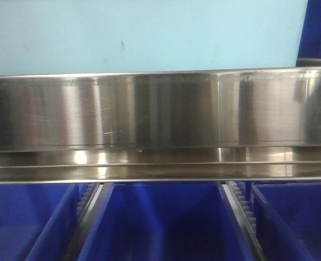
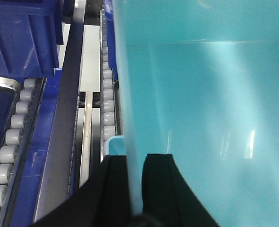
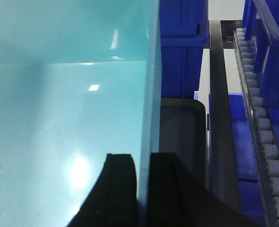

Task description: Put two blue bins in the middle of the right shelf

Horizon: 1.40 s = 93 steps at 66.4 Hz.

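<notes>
Item: glossy pale-turquoise plastic bin (image 2: pixel 201 118). Your left gripper (image 2: pixel 135 189) is clamped over its left wall, with one black finger on each side. Your right gripper (image 3: pixel 143 189) pinches the opposite wall the same way. A track of grey plastic rollers (image 2: pixel 108 104) runs just beside the bin. In the front view, dark-blue plastic bins (image 1: pixel 160 223) stand side by side beneath a stainless-steel shelf rail (image 1: pixel 160 109).
</notes>
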{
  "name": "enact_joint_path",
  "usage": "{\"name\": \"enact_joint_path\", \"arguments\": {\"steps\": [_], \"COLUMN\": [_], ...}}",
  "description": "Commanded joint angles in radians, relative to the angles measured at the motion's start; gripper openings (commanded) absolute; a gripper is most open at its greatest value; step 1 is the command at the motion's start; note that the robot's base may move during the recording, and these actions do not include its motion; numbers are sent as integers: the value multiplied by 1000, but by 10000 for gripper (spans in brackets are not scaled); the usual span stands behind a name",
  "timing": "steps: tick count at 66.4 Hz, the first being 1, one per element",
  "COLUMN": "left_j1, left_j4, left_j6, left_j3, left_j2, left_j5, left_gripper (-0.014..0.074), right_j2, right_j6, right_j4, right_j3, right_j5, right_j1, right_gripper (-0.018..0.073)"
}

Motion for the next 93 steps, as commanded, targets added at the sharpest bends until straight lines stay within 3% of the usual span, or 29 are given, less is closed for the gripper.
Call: {"name": "enact_joint_path", "arguments": {"steps": [1,50,64,70,83,93], "left_j1": [-3,-3,-3,-3,-3,-3], "left_j4": [15,15,32,32,43,60], "left_j6": [14,14,14,14,14,14], "left_j3": [-11,-11,-11,-11,-11,73], "left_j2": [-11,-11,-11,-13,-36,-72], "left_j5": [-34,-66,-132,-142,-151,-243], "left_gripper": [-111,-111,-111,-111,-111,-111], "right_j2": [-16,-16,-16,-16,-24,-24], "right_j6": [-11,-11,-11,54,96,136], "right_j4": [-16,-16,28,31,-6,-151], "right_j3": [-9,-9,-9,-9,-7,38], "right_j5": [-64,-162,-130,-128,-99,-93], "right_j1": [-1,-1,-1,-1,2,61], "right_gripper": [-166,-166,-166,-166,-148,-148]}}
